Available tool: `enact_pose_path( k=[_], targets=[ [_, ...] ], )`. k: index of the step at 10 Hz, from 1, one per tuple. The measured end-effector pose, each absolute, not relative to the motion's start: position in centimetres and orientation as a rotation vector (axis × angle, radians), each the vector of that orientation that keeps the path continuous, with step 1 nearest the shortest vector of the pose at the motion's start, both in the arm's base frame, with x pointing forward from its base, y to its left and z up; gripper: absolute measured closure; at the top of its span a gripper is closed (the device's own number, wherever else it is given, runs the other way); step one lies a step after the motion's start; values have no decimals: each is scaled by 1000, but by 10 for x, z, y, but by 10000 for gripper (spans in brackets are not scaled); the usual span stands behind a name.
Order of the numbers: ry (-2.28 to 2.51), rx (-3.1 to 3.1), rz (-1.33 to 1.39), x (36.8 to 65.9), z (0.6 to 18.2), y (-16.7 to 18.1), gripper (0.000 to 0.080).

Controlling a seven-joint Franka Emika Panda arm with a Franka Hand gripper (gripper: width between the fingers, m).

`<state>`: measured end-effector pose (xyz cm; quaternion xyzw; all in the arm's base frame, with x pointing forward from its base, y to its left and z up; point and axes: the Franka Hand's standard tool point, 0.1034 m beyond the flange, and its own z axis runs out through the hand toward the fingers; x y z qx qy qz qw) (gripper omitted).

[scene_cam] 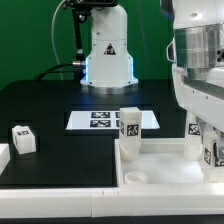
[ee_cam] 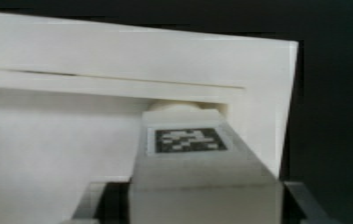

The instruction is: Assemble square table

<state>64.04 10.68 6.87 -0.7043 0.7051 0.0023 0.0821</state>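
The white square slab [scene_cam: 160, 172] lies at the front of the table, with a round hole [scene_cam: 133, 178] near its front left corner. One tagged white leg [scene_cam: 129, 126] stands upright at the slab's back left. My gripper [scene_cam: 207, 150] is at the exterior view's right, over the slab's right part. In the wrist view the gripper [ee_cam: 199, 205] is shut on a tagged leg [ee_cam: 191, 150]. That leg's round tip touches the slab's edge [ee_cam: 120, 60]. Dark fingers [ee_cam: 310, 203] flank the leg. Another tagged leg [scene_cam: 22, 139] lies loose on the black table at the left.
The marker board [scene_cam: 105, 119] lies flat behind the slab, in front of the robot's base [scene_cam: 107, 55]. A plain white block [scene_cam: 3, 160] sits at the exterior view's left edge. The table is black, with a green wall behind.
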Motion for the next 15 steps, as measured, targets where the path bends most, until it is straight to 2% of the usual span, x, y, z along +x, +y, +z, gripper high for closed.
enact_pose_path(
  k=[3, 7, 8, 9, 10, 13, 15],
  targets=[
    [2435, -1606, 64, 640, 68, 111, 512],
    [2502, -1504, 71, 640, 68, 112, 511],
    [2502, -1506, 71, 640, 68, 112, 285],
    [2433, -1632, 56, 639, 69, 114, 285],
    [2331, -1789, 31, 642, 72, 119, 179],
    [2071, -2131, 32, 637, 79, 137, 151],
    [1900, -2282, 4, 638, 78, 134, 151]
  ],
)
